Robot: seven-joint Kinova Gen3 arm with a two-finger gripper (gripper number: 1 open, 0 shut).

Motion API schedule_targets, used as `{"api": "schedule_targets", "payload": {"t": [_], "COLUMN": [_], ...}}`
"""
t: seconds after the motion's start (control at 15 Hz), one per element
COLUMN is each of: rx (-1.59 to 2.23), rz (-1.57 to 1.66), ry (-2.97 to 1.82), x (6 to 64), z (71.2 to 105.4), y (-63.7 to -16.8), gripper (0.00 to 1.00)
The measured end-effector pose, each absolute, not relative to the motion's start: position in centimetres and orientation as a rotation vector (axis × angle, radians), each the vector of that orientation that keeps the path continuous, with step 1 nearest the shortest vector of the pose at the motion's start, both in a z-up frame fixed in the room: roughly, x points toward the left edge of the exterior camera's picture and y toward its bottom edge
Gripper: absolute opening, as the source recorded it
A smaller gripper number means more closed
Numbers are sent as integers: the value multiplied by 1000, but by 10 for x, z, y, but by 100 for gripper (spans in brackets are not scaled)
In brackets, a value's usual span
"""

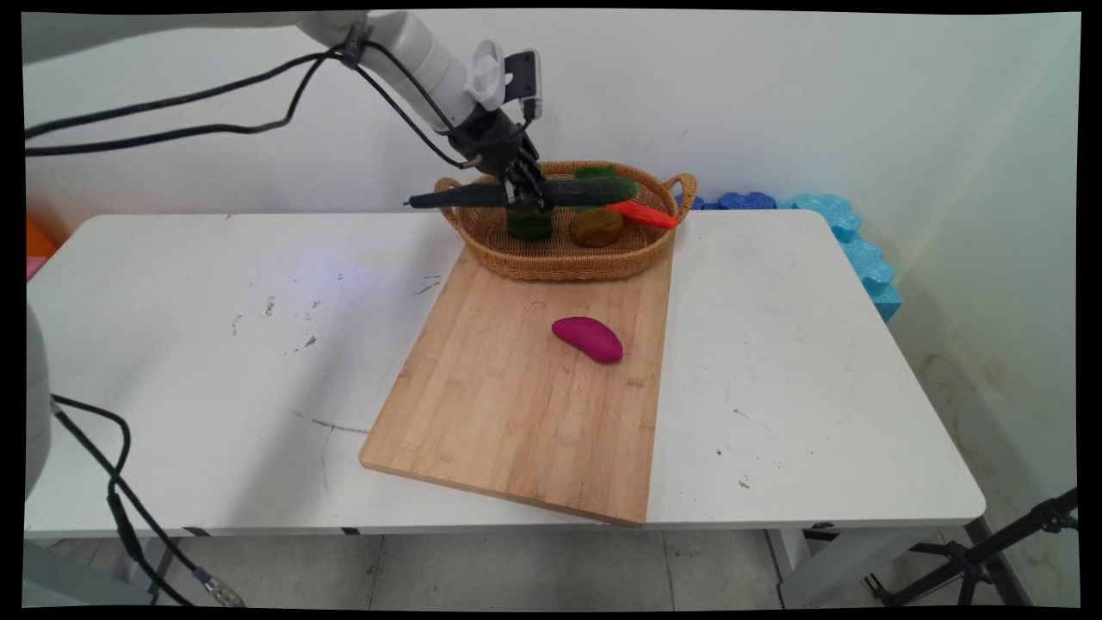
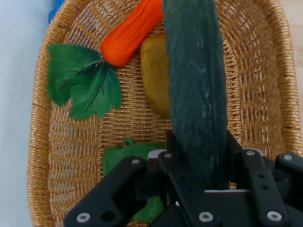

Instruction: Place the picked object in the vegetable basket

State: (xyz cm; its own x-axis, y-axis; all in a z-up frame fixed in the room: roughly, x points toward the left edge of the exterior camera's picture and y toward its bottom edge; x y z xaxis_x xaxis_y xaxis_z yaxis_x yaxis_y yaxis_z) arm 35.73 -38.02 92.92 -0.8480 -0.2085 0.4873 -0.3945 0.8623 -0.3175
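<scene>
My gripper [image 1: 527,196] is shut on a long dark green cucumber [image 1: 525,193], held level just above the wicker basket [image 1: 560,258]. In the hand view the cucumber [image 2: 196,90] runs up from between the fingers over the basket [image 2: 47,156]. Under it in the basket lie an orange carrot [image 2: 132,30] with green leaves [image 2: 83,82], a yellow-brown potato [image 2: 154,78] and a green vegetable [image 2: 125,158] partly hidden by the gripper. The carrot [image 1: 644,214], the potato [image 1: 596,227] and the green vegetable [image 1: 529,226] also show in the main view.
The basket stands on the far end of a wooden cutting board [image 1: 516,405] that lies on the white table [image 1: 215,362]. A purple sweet potato [image 1: 588,338] lies on the board. Blue foam pieces [image 1: 852,241] sit behind the table's far right corner.
</scene>
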Motion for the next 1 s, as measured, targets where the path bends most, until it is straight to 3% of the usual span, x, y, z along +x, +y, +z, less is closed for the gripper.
{"api": "schedule_targets", "payload": {"t": [0.67,0.73,1.0], "rx": [454,453,446], "rz": [521,517,507], "ry": [-2599,-2599,-2596], "x": [349,348,346], "z": [903,901,894], "y": [-397,-398,-402], "gripper": [0,100,100]}}
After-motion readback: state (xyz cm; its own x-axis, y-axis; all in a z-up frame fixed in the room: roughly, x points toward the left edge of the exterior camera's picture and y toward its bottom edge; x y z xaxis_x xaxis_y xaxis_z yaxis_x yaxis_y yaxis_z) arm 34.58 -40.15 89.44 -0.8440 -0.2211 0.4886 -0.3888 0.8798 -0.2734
